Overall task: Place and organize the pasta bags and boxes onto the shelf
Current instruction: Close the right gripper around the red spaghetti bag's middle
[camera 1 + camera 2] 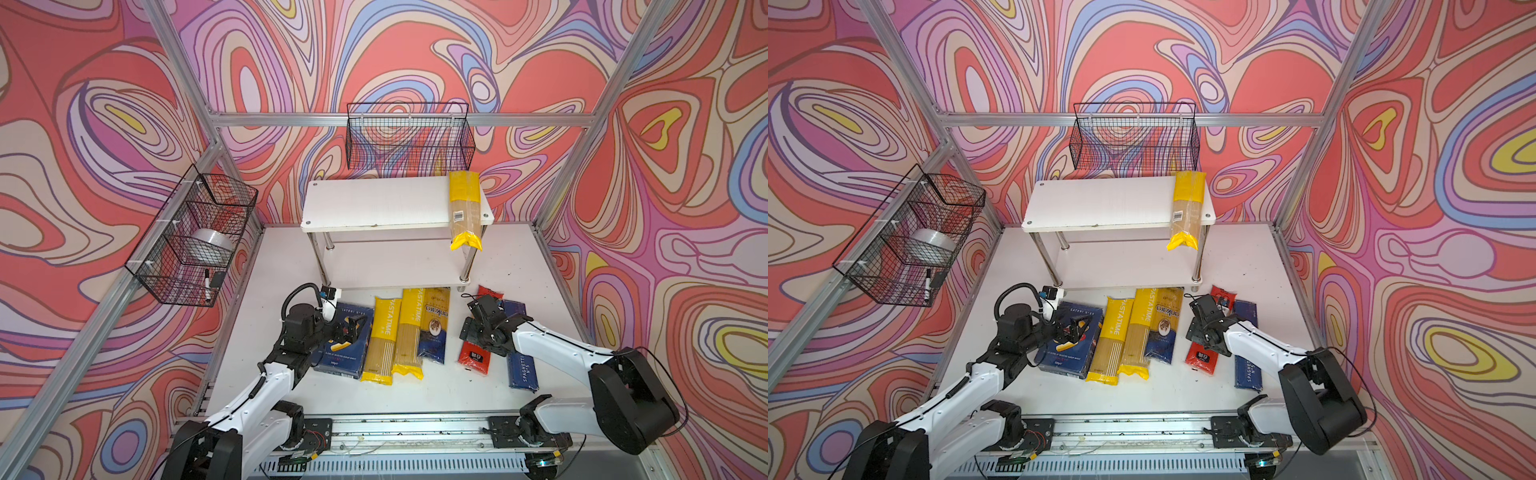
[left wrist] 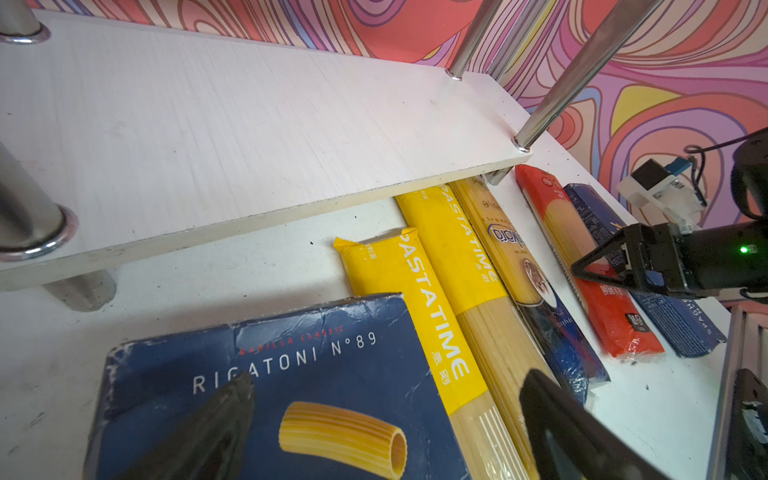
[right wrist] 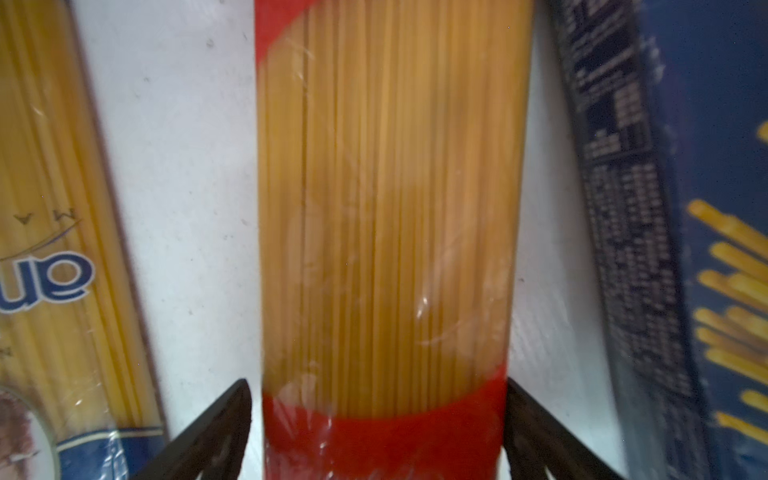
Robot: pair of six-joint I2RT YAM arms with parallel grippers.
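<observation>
Your right gripper (image 3: 379, 384) stood wide open astride the red bag (image 3: 386, 187) on the table (image 3: 187, 166), gripping nothing. Your left gripper (image 2: 386, 376) hung open over the rigatoni box (image 2: 311, 361). The slick film could slip, or a finger (image 3: 528, 415) could nudge the spaghetti box (image 3: 623, 208) alongside.

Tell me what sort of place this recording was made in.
Likely a lab robot cell, not a home: aluminium frame with swirl-printed walls, two robot arms on a front rail, pasta packs staged by a small white shelf.
</observation>
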